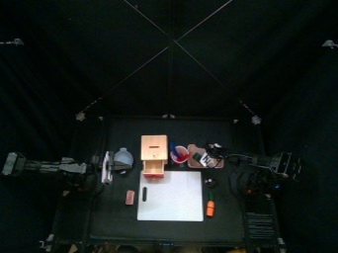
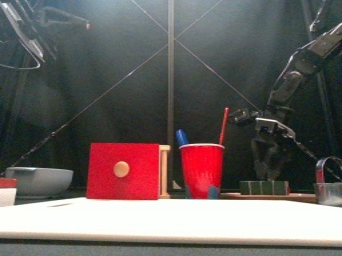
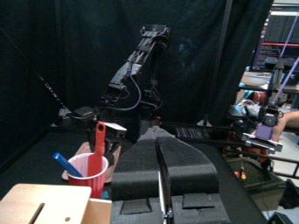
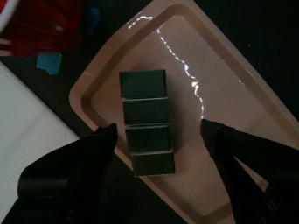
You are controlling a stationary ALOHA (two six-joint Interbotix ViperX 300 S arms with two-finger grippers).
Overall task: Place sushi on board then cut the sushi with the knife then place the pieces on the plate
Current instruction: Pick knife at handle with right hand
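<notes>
The sushi roll [image 4: 149, 122], a row of several dark green blocks, lies on the pink plate [image 4: 222, 70]. My right gripper [image 4: 158, 133] hangs open over it, one jaw on each side of the roll's nearer blocks. In the front view the roll [image 2: 263, 187] sits low at the right, with the right gripper [image 2: 263, 150] just above it. The red cup [image 2: 202, 168] holds a blue and a red knife. The white board [image 1: 172, 198] lies at the front. My left gripper [image 3: 163, 166] is shut and empty, resting at the table's left side [image 1: 82, 166].
The wooden box [image 2: 123, 170] with its red drawer front stands left of the cup, and the blue-grey bowl [image 2: 38, 180] is further left. A metal cutter [image 2: 329, 183] is at the far right. A small red toy [image 1: 129, 197] and an orange toy [image 1: 209, 208] flank the board.
</notes>
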